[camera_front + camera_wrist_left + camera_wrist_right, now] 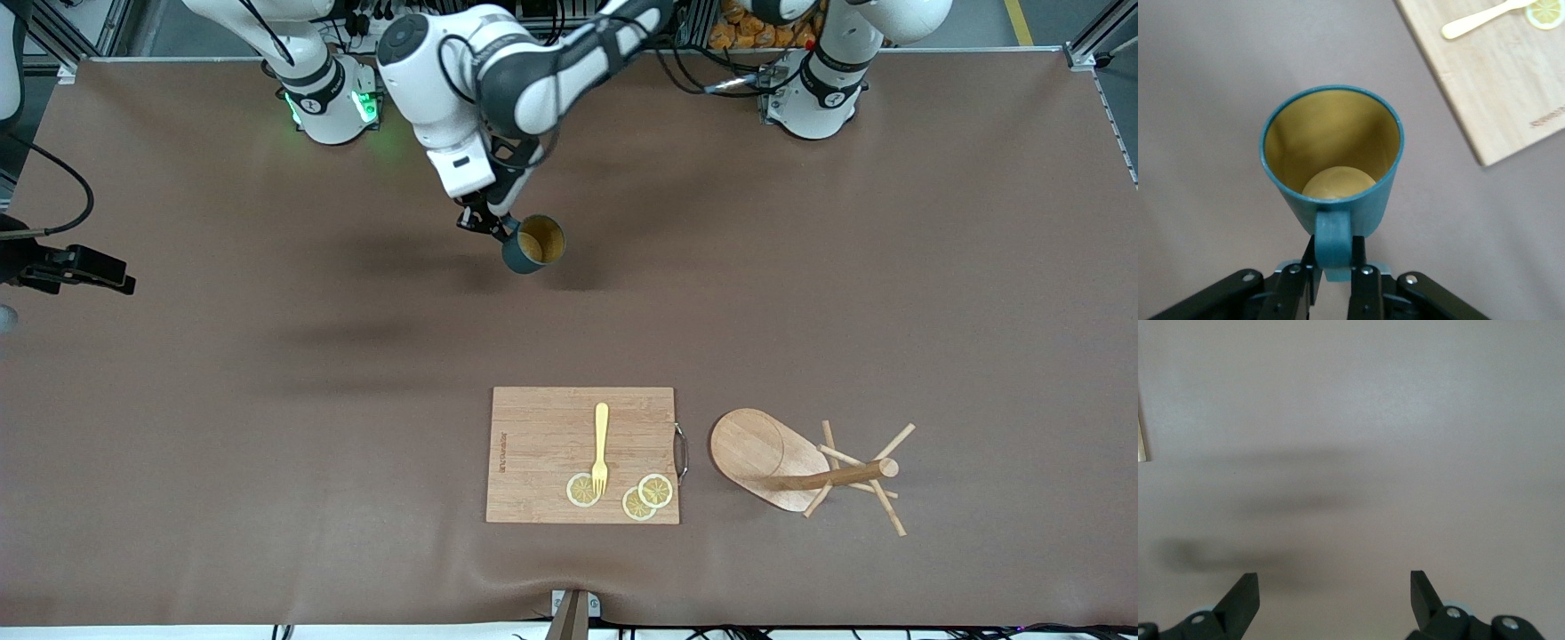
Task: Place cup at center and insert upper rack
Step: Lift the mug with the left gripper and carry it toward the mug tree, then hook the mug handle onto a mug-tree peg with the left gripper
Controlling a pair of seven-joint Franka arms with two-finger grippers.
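My left gripper (492, 228) is shut on the loop handle of the dark teal cup (534, 244), which has a mustard-yellow inside. It holds the cup tilted in the air over bare table, well toward the robots' bases from the cutting board. In the left wrist view the fingers (1368, 280) pinch the handle and the cup (1333, 157) opens toward the camera. The upper rack (805, 468), a light wooden mug tree, stands upright on the table. My right gripper (1335, 587) is open and empty over bare table near the right arm's end (111, 277).
A rectangular wooden cutting board (542, 427) lies beside the mug tree, toward the right arm's end from it, near the front camera. On it are a yellow fork (601, 444) and three lemon slices (655, 490). Its corner shows in the left wrist view (1498, 87).
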